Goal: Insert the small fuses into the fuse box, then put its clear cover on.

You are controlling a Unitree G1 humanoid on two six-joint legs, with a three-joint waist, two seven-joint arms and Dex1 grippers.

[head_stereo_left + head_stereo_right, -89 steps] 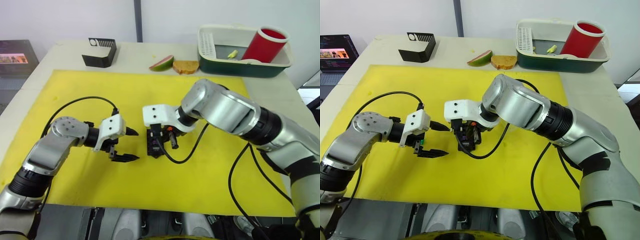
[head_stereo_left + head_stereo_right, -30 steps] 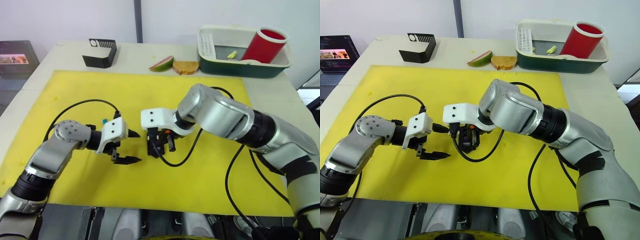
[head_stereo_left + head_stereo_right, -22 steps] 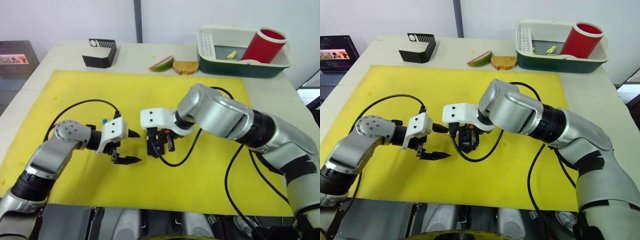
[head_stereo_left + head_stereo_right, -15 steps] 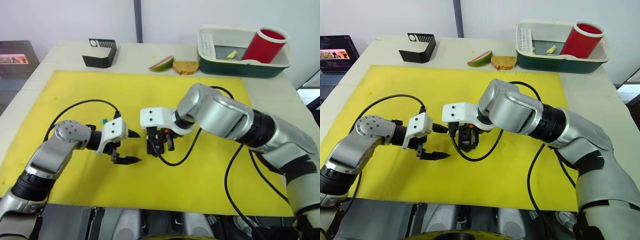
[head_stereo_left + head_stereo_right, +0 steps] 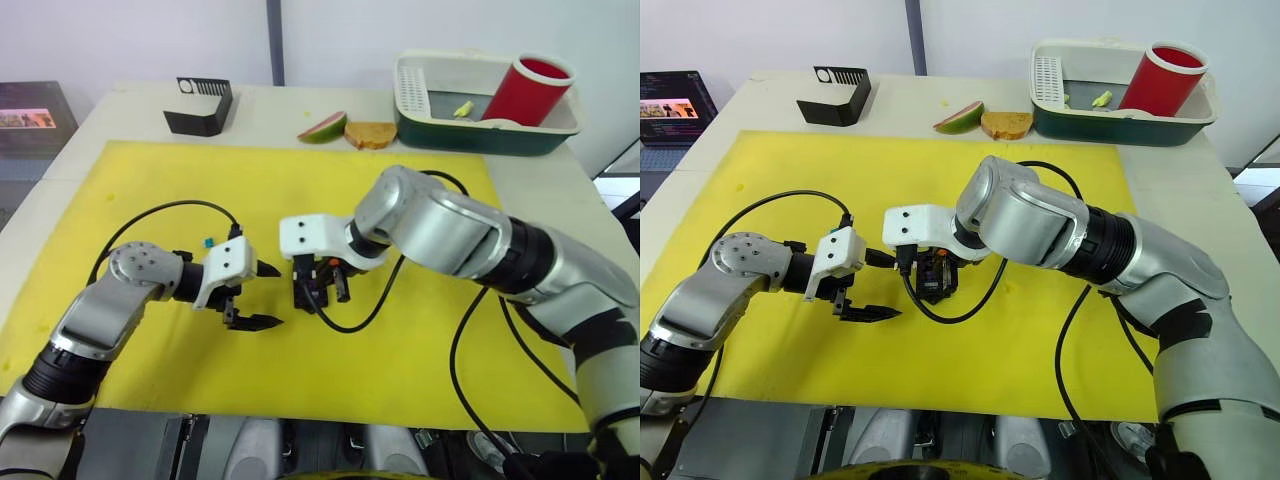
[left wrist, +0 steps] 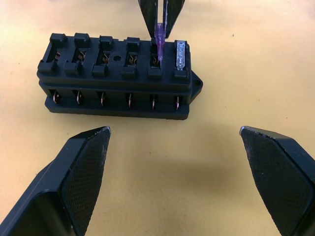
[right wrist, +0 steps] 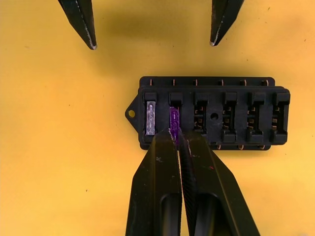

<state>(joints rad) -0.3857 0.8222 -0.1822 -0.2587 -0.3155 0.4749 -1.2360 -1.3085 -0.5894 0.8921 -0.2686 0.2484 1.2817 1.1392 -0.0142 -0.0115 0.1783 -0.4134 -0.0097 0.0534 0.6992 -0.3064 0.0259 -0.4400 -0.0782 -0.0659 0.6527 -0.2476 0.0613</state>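
The black fuse box lies on the yellow mat between my two grippers. A clear small fuse sits in its end slot. My right gripper is shut on a purple small fuse, held upright with its blades in the second slot from that end. The other slots of the fuse box stand empty. My left gripper is open just to the left of the fuse box, fingers spread wide and touching nothing. The clear cover is out of view.
At the table's back stand a black slotted holder, a fruit slice, a piece of bread and a green and white basin with a red cup. Black cables loop over the mat by both arms.
Since three seconds ago my right gripper has stayed over the fuse box, and my left gripper has edged a little closer. Over the last second nothing visibly moves.
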